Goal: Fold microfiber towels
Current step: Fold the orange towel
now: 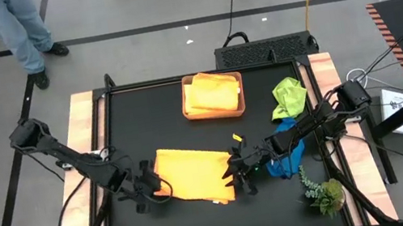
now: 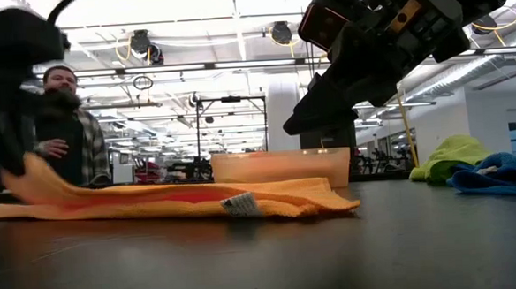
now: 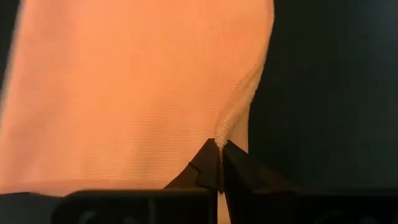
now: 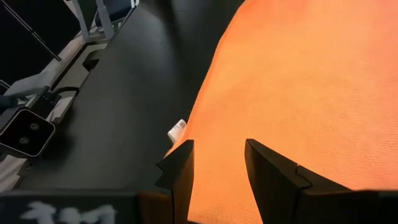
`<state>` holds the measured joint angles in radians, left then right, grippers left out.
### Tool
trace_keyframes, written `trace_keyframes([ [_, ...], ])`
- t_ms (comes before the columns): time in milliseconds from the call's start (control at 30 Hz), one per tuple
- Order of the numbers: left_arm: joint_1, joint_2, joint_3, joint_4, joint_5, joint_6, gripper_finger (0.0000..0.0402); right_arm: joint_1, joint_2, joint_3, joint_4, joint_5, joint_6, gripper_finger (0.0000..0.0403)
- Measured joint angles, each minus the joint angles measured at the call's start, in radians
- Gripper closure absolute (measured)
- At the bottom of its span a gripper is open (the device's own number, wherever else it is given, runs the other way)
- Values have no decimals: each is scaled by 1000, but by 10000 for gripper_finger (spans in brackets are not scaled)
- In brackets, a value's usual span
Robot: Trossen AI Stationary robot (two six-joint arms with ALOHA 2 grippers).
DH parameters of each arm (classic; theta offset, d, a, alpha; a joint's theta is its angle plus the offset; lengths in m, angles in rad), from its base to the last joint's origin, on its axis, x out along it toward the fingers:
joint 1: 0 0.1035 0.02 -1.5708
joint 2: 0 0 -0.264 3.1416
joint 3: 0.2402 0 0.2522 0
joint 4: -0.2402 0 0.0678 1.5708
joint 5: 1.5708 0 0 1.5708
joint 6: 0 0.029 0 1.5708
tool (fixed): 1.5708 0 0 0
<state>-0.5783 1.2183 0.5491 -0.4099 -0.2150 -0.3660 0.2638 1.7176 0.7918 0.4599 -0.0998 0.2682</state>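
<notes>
Black worktop (image 1: 119, 110): my left end effector (image 3: 219, 163) pinches orange towel (image 1: 194, 175) edge shut, lifting it; right end effector (image 4: 217, 163) hovers open over its opposite edge. Towel flat, folded, front-centre. Beyond: blue towel (image 1: 283, 161), green towel (image 1: 290, 96).

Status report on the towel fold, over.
Left end effector shut on orange towel edge. Right end effector open above towel's opposite side. Towel flat, folded in half. Blue towel and plant sprig beside right arm.
</notes>
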Motion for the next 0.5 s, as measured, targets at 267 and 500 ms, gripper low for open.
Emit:
trace_keyframes([
  [267, 9, -22, 206, -300, -83, 97, 393, -2, 0, 0, 1, 0, 0, 267],
  [500, 9, -21, 214, -470, -101, 81, 394, -2, 0, 0, 1, 2, 0, 267],
])
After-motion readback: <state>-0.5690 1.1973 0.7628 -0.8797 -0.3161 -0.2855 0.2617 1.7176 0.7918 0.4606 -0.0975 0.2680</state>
